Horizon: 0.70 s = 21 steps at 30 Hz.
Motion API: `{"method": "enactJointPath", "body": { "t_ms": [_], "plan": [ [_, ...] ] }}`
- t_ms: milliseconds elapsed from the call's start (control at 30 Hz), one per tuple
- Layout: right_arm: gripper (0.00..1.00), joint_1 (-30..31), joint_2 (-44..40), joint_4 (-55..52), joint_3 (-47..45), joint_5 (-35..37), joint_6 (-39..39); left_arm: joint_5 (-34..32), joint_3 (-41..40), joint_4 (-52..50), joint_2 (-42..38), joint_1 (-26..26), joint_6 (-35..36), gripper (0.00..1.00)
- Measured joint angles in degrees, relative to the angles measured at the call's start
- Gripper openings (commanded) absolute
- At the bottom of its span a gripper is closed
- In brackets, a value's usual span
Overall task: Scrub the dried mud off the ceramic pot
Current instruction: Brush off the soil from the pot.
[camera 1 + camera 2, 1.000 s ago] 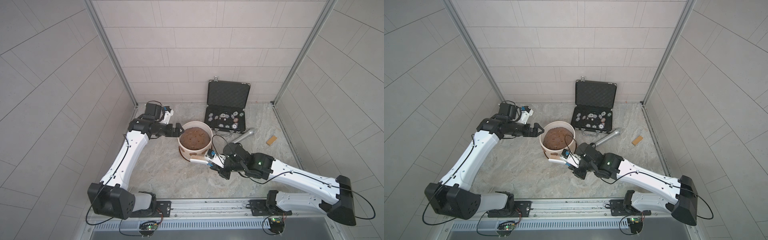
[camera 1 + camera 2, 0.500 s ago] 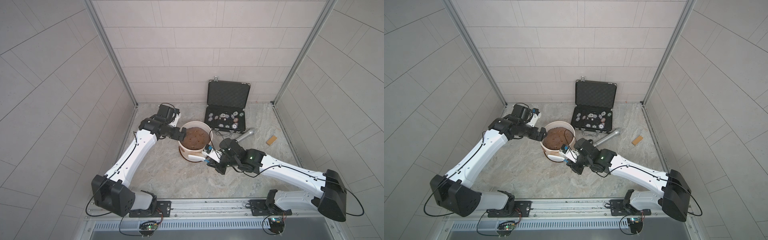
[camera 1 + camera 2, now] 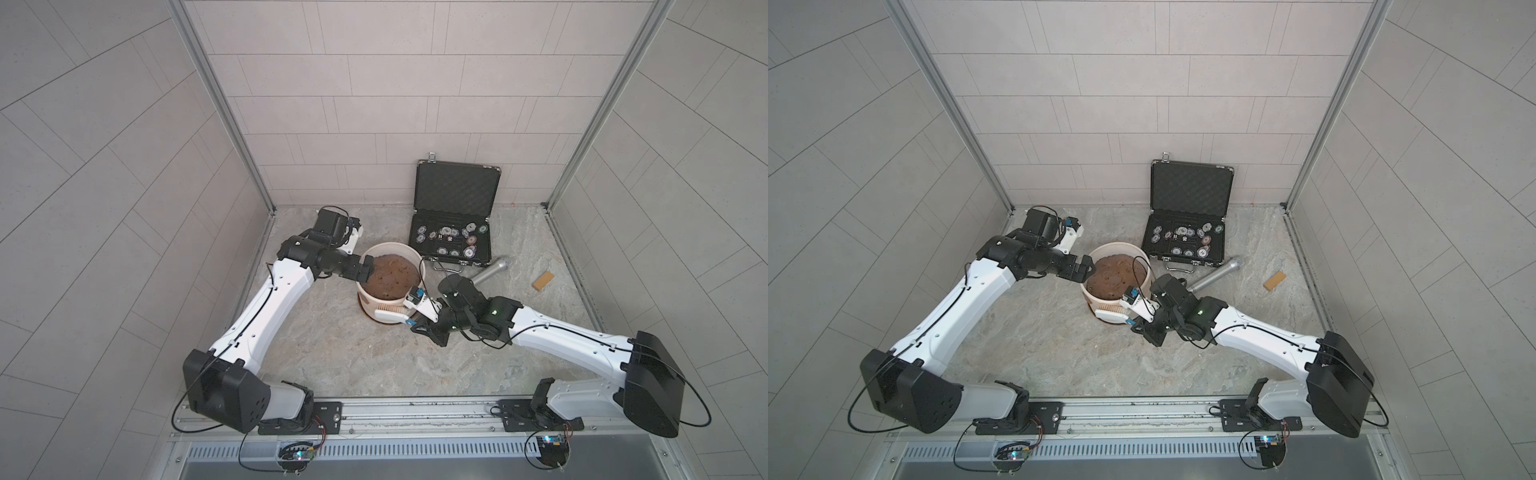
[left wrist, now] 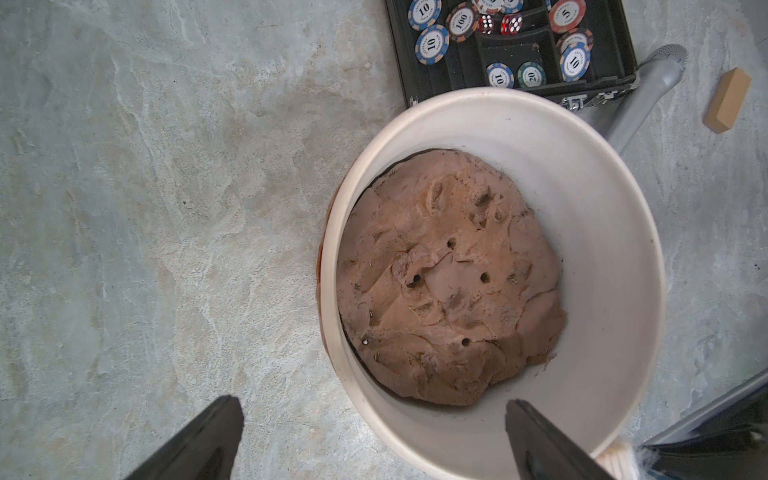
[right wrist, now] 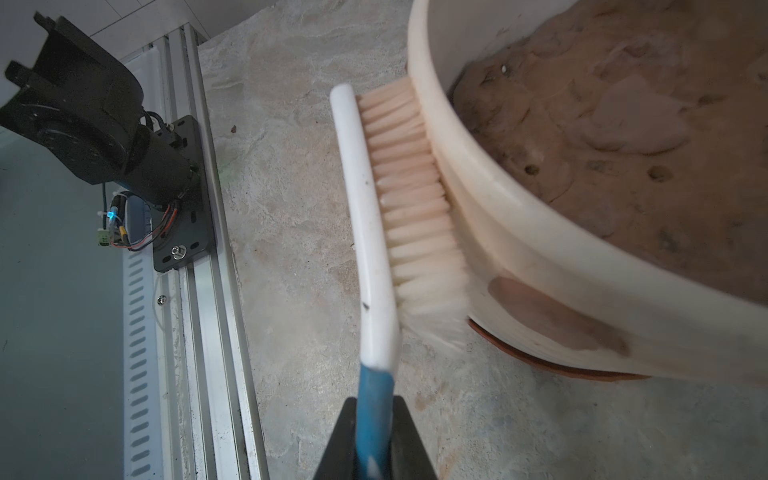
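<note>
The ceramic pot [image 3: 370, 305] is a cream cylinder on a reddish saucer [image 5: 540, 361], and it holds a mound of brown soil [image 4: 449, 282]. A flat brown patch of dried mud [image 5: 552, 316] sticks to its outer wall low down. My right gripper [image 5: 374, 403] is shut on the blue handle of a white brush [image 5: 370, 232]. The bristles press against the pot's [image 5: 540, 257] outer wall beside the patch. In both top views the brush [image 3: 390, 318] [image 3: 1115, 318] lies along the pot's near side. My left gripper [image 4: 372, 401] is open and hovers over the pot's left rim [image 4: 623, 249].
An open black case of poker chips [image 3: 453, 232] stands behind the pot. A silver microphone [image 3: 490, 270] lies next to it and a small wooden block [image 3: 543, 281] further right. The metal rail [image 3: 415, 409] runs along the front edge.
My left gripper has moved right, from beside the pot to over its rim. The right arm shifted a little while the brush stayed against the pot's near wall.
</note>
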Motion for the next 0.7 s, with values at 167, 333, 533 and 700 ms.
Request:
{"method": "enactJointPath", "body": {
  "t_ms": [167, 333, 533, 700],
  "plan": [
    [0.00, -0.52, 3.17, 0.44, -2.64, -3.15, 0.85, 0.39, 0.00, 0.00, 0.00, 0.00, 0.00, 1.00],
    [0.00, 0.87, 3.02, -1.18, -9.03, -4.17, 4.15, 0.83, 0.00, 0.02, 0.00, 0.00, 0.00, 1.00],
    [0.00, 11.21, -0.83, -4.90, -8.85, -4.28, 6.43, 1.05, 0.00, 0.02, 0.00, 0.00, -0.02, 1.00],
    [0.00, 13.33, -8.04, -6.03, -7.02, -3.74, 8.04, 1.31, 0.00, 0.02, 0.00, 0.00, -0.02, 1.00]
  ]
}}
